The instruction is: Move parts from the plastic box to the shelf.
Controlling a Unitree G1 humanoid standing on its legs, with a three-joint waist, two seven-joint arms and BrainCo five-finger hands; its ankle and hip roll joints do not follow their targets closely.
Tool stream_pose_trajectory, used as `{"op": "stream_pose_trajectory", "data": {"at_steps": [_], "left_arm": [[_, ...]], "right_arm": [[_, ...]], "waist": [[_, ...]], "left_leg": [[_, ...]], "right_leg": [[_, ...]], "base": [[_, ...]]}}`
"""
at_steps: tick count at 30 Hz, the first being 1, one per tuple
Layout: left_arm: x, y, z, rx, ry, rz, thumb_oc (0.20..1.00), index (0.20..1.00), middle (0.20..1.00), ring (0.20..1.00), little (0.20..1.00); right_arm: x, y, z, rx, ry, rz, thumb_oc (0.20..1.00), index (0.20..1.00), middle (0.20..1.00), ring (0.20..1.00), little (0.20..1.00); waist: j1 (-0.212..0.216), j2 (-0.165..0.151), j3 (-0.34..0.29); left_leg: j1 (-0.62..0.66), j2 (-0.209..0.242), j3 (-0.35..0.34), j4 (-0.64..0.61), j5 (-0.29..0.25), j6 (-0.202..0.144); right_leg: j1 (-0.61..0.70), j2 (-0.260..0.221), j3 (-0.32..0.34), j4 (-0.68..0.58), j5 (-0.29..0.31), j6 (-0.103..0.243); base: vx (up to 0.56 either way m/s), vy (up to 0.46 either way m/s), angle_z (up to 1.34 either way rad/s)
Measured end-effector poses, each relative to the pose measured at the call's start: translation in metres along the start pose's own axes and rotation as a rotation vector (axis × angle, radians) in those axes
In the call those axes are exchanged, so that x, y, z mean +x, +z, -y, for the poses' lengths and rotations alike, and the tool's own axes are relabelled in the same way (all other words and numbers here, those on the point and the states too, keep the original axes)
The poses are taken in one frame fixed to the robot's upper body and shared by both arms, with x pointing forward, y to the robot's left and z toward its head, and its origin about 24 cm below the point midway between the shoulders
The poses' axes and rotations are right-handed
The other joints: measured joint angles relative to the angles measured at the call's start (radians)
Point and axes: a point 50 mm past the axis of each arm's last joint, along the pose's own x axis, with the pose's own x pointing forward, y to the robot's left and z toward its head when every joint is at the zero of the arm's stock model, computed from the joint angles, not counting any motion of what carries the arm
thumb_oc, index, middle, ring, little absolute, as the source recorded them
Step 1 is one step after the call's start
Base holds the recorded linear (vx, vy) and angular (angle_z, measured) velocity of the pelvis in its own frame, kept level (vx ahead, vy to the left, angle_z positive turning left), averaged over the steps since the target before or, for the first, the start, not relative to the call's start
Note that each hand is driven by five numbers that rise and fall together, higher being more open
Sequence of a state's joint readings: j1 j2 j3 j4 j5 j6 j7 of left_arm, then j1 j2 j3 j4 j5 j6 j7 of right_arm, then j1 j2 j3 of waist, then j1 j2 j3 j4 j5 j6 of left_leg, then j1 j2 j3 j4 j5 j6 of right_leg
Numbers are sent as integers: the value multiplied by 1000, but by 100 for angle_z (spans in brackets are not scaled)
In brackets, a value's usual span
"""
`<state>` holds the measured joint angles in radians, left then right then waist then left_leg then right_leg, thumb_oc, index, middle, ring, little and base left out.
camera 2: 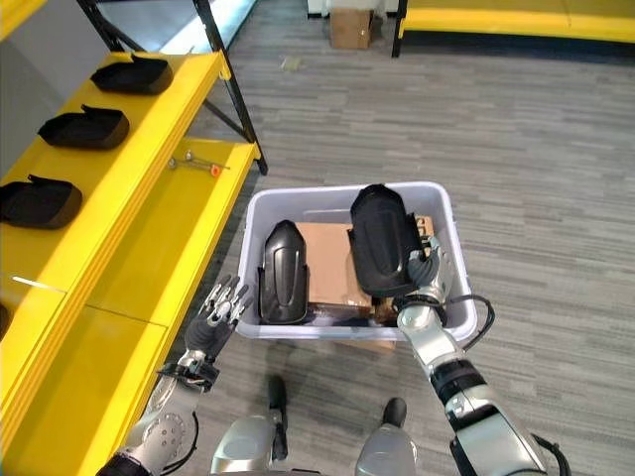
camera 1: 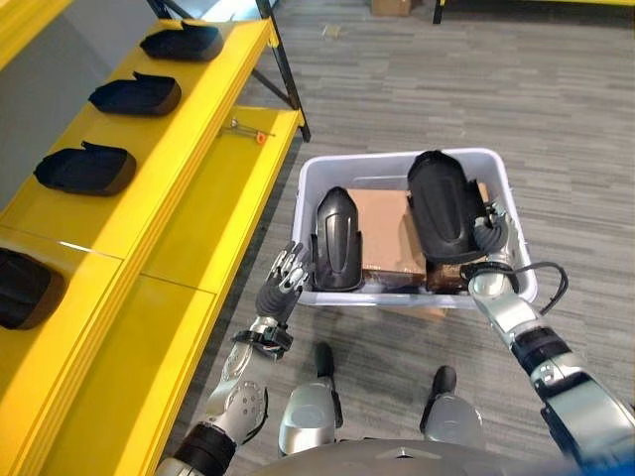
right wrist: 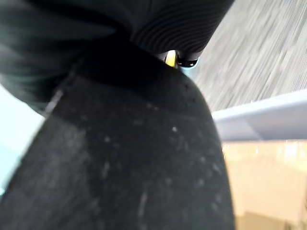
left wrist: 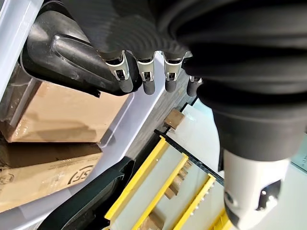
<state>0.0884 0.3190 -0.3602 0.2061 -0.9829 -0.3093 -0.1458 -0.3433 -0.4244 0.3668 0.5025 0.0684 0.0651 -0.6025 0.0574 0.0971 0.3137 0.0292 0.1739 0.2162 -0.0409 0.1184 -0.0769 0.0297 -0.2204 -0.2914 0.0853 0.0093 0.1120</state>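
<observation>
A pale plastic box point(camera 1: 504, 185) stands on the floor with cardboard point(camera 1: 382, 226) inside. A black moulded part point(camera 1: 337, 238) stands upright at its left side. A second black part point(camera 1: 444, 203) is raised over the box's right side, with my right hand point(camera 1: 489, 238) curled round its edge; the same part point(right wrist: 120, 158) shows close up in the right wrist view. My left hand point(camera 1: 283, 281) is open, fingers straight, just outside the box's front left corner. Its fingers point(left wrist: 122, 76) point toward the upright part point(left wrist: 62, 52) past the box wall point(left wrist: 129, 115).
The yellow shelf point(camera 1: 213, 203) runs along the left. Its upper level holds several black parts, among them part point(camera 1: 136, 94) and part point(camera 1: 86, 169). A small tool point(camera 1: 248, 129) lies on the lower level. A black frame leg point(camera 1: 288, 74) stands behind the box.
</observation>
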Motion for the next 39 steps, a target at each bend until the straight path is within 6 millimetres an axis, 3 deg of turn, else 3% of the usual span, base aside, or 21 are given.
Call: {"op": "stream_pose_trajectory", "data": {"at_steps": [8, 12, 19, 21, 22, 23, 24, 25, 26, 28, 30, 31, 33, 34, 36, 37, 39], "left_arm": [[-8, 28, -11, 106, 34, 92, 1000, 1000, 1000, 1000, 1000], [-10, 39, -18, 122, 53, 127, 1000, 1000, 1000, 1000, 1000], [-10, 50, -20, 260, 18, 103, 1000, 1000, 1000, 1000, 1000], [-10, 53, -21, 307, 16, 94, 1000, 1000, 1000, 1000, 1000], [-9, 53, -20, 306, 14, 96, 1000, 1000, 1000, 1000, 1000], [-8, 53, -20, 305, 12, 97, 1000, 1000, 1000, 1000, 1000], [-4, 53, -15, 303, -7, 96, 1000, 1000, 1000, 1000, 1000], [-1, 52, -12, 298, -20, 90, 1000, 1000, 1000, 1000, 1000], [0, 48, -10, 295, -33, 73, 1000, 1000, 1000, 1000, 1000], [0, 35, -3, 258, -49, 30, 1000, 1000, 1000, 1000, 1000], [-2, 25, 0, 214, -48, 14, 1000, 1000, 1000, 1000, 1000], [-7, 16, 3, 161, -48, 1, 1000, 1000, 1000, 1000, 1000], [-12, 9, 8, 109, -62, -3, 1000, 1000, 1000, 1000, 1000], [-15, 5, 8, 95, -64, -15, 1000, 1000, 1000, 1000, 1000], [-18, 3, 10, 91, -70, -19, 1000, 1000, 1000, 1000, 1000], [-19, 0, 11, 84, -72, -28, 1000, 1000, 1000, 1000, 1000], [-17, 0, 12, 80, -80, -26, 1000, 1000, 1000, 1000, 1000]], "right_arm": [[-61, -23, -35, 143, 411, -34, 200, 200, 200, 200, 200], [-69, -26, -38, 154, 502, -38, 200, 200, 200, 200, 200], [-80, -14, -48, 278, 586, -19, 200, 200, 200, 200, 200], [-85, -10, -56, 333, 642, -26, 200, 200, 200, 200, 200], [-86, -12, -55, 332, 644, -30, 200, 200, 200, 200, 200], [-88, -14, -55, 332, 645, -37, 200, 200, 200, 200, 200], [-92, -20, -50, 327, 634, -51, 200, 200, 200, 200, 200], [-91, -21, -46, 311, 626, -48, 200, 200, 200, 200, 200], [-88, -22, -43, 295, 615, -43, 200, 200, 200, 200, 200], [-82, -25, -33, 267, 577, -42, 200, 200, 200, 200, 200], [-78, -26, -28, 260, 557, -40, 200, 200, 200, 200, 200], [-77, -27, -26, 256, 552, -40, 200, 200, 200, 200, 200], [-76, -28, -24, 249, 551, -43, 200, 200, 200, 200, 200], [-76, -29, -23, 245, 558, -43, 200, 200, 200, 200, 200], [-76, -29, -24, 244, 560, -43, 200, 200, 200, 200, 200], [-77, -29, -24, 241, 564, -45, 200, 200, 200, 200, 200], [-80, -31, -26, 242, 569, -55, 200, 200, 200, 200, 200]], "waist": [[-16, -80, -91], [-25, -101, -123], [-39, -148, -157], [-41, -150, -159], [-50, -149, -159], [-55, -145, -159], [-84, -144, -170], [-95, -142, -171], [-94, -138, -170], [-94, -92, -176], [-81, -56, -185], [-62, -16, -198], [-62, 2, -202], [-42, 22, -205], [-37, 31, -197], [-29, 45, -178], [-34, 40, -169]], "left_leg": [[66, -1, 51, -52, -5, -3], [79, -22, 76, -53, -15, -2], [74, -57, 100, -54, -31, 5], [60, -43, 120, -58, -34, 15], [55, -44, 98, -58, -32, 19], [47, -41, 84, -58, -27, 21], [8, -33, 11, -58, -1, 28], [-13, -34, -22, -58, 9, 29], [-21, -38, -40, -56, 21, 30], [-44, -32, -105, -54, 37, 30], [-47, -27, -113, -54, 36, 29], [-60, -16, -136, -43, 41, 25], [-70, -8, -159, -46, 42, 21], [-90, 4, -180, -29, 42, 23], [-114, 14, -199, -6, 41, 26], [-138, 24, -211, 6, 36, 57], [-157, 29, -157, 10, -33, 129]], "right_leg": [[37, 7, 14, -52, 14, 4], [48, -7, 23, -67, 26, 13], [21, -42, 31, -49, 51, 26], [-30, -39, 13, -8, 90, 14], [-35, -31, 17, 2, 75, 24], [-34, -14, 37, 11, 51, 38], [-23, 64, 95, 8, -29, 11], [-8, 86, 119, -20, -43, -17], [1, 99, 118, -33, -36, -20], [20, 127, 128, -52, -47, -30], [18, 134, 123, -62, -46, -31], [29, 151, 121, -67, -46, -34], [22, 164, 111, -69, -57, -51], [21, 182, 108, -56, -56, -51], [8, 192, 94, -38, -64, -65], [1, 202, 68, -4, -84, -85], [2, 200, 28, 14, -93, -100]], "base": [[53, 137, -13], [3, 259, -8], [-64, 122, -9], [-149, -92, -31], [-103, -94, 3], [-88, -77, 81], [-105, -116, 114], [-107, -137, 120], [-135, -191, 89], [-130, -191, 69], [-186, -234, 25], [-200, -236, 30], [-194, -195, 32], [-168, -129, 19], [-181, -118, 31], [-214, -108, 59], [-186, -57, 81]]}}
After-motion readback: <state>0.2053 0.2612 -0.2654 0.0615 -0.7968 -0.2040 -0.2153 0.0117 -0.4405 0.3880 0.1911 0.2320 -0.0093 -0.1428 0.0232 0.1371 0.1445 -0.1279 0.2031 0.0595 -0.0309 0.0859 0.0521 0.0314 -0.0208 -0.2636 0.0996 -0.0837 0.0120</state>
